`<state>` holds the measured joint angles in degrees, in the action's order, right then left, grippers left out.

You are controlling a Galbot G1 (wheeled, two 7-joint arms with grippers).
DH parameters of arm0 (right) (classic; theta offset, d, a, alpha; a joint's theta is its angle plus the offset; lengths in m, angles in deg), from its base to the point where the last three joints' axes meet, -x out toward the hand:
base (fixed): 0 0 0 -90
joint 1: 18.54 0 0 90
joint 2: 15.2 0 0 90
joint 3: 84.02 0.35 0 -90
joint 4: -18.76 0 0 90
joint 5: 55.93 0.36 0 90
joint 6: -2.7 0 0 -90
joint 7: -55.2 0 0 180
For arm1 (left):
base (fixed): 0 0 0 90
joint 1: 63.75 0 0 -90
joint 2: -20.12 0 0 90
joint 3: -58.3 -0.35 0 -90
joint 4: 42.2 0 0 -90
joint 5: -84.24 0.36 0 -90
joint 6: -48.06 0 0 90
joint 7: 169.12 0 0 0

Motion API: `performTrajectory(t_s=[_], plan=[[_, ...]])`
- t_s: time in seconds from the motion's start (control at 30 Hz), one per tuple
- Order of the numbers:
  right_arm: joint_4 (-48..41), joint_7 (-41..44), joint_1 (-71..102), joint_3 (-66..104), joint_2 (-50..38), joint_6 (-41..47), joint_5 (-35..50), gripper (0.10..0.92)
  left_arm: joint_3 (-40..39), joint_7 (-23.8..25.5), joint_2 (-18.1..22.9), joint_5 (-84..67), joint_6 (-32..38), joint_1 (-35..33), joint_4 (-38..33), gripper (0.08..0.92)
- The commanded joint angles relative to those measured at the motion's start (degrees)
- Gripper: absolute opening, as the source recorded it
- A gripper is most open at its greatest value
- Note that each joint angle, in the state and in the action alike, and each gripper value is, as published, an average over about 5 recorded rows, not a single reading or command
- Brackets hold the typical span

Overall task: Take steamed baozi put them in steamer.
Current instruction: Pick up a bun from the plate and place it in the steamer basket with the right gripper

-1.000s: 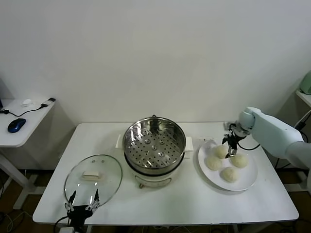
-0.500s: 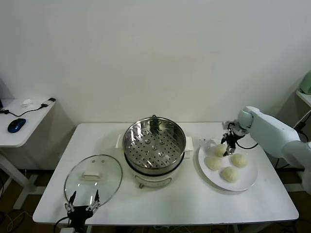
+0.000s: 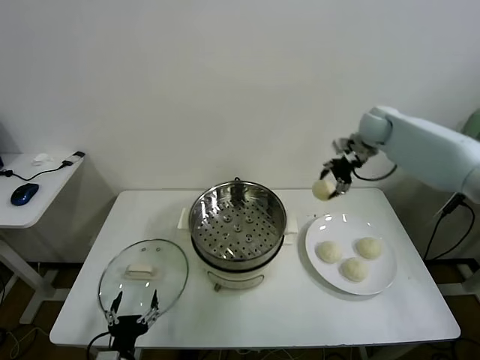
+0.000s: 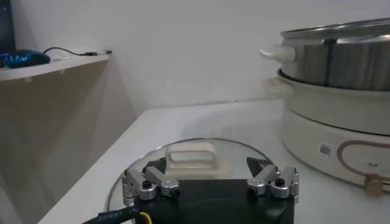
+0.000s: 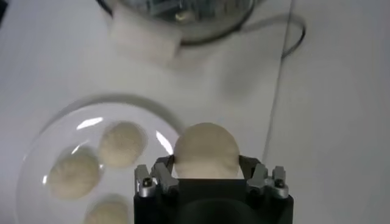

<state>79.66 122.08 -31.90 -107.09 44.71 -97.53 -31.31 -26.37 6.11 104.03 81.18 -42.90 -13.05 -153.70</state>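
My right gripper [image 3: 330, 184] is shut on one cream-white steamed baozi [image 3: 323, 190] and holds it in the air above the gap between steamer and plate. In the right wrist view that baozi [image 5: 206, 150] sits squeezed between both fingers of the right gripper [image 5: 207, 169]. Three more baozi [image 3: 354, 268] lie on the white plate [image 3: 385, 280] at the right. The steel steamer [image 3: 238, 217] with its perforated tray stands mid-table, holding nothing. My left gripper [image 3: 131, 315] hangs open at the table's front left edge, its fingers over the front part of the glass lid.
A round glass lid [image 3: 143, 273] with a white knob lies flat at the front left. The steamer's cream base and handle [image 4: 341, 131] fill the side of the left wrist view. A side desk [image 3: 30, 187] with a blue mouse stands off to the left.
The right gripper closed on one baozi on the plate, lifted it and carried it up and leftward toward the steamer. Three baozi are left on the plate. The left arm stayed put.
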Motion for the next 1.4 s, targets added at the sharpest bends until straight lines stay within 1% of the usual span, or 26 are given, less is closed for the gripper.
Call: performTrajectory(t_s=[0.03,0.1,0.17,0.27,0.33,0.43,0.63,0.8,1.07,1.13,1.27,1.33,1.4], plan=[[14.72,0.06,-9.76,-6.44,10.37,-13.31,2.18,0.706,-0.09,-0.04,-0.45,0.12,0.11,-0.07,-0.22,0.823],[12.54,-0.53,-6.79,-5.97,12.56,-17.64,-2.36,0.704,-0.03,-0.12,-0.68,0.10,0.28,-0.22,-0.12,0.823],[8.21,-1.19,-2.73,-4.13,14.35,-21.99,-8.99,0.704,0.00,-0.20,-0.92,0.11,0.43,-0.42,-0.07,0.823],[-1.00,-2.32,4.96,1.07,16.98,-28.41,-19.86,0.704,-0.02,-0.27,-1.09,0.25,0.63,-0.62,0.01,0.823],[-6.65,-2.85,9.68,4.11,18.62,-31.34,-24.43,0.704,-0.04,-0.30,-1.14,0.37,0.74,-0.70,0.13,0.823],[-11.69,-3.24,14.06,6.49,20.52,-33.16,-27.47,0.704,-0.10,-0.32,-1.29,0.59,0.83,-0.78,0.41,0.823],[-18.96,-4.45,18.75,11.53,23.14,-35.53,-34.51,0.704,-0.21,-0.47,-1.33,0.81,0.93,-0.48,0.97,0.823],[-23.58,-6.50,20.31,13.83,24.89,-36.51,-36.89,0.704,-0.39,-0.65,-1.21,0.90,1.06,-0.23,1.37,0.823],[-27.88,-9.30,20.75,14.53,26.55,-37.12,-36.86,0.717,-0.28,-1.21,-1.29,0.77,1.29,-0.07,1.60,0.823],[-28.11,-10.09,20.76,14.32,26.67,-37.18,-36.09,0.734,-0.28,-1.33,-1.29,0.70,1.35,-0.04,1.66,0.823],[-27.77,-11.38,20.36,13.56,26.73,-37.28,-34.42,0.804,-0.29,-1.53,-1.23,0.65,1.42,0.05,1.74,0.823],[-26.50,-10.38,19.43,13.02,26.13,-37.32,-32.64,0.817,-0.29,-1.60,-1.16,0.64,1.45,0.01,1.63,0.823],[-24.11,-8.57,17.56,11.30,24.65,-37.21,-29.14,0.821,-0.34,-1.56,-1.09,0.67,1.47,-0.14,1.38,0.823]])
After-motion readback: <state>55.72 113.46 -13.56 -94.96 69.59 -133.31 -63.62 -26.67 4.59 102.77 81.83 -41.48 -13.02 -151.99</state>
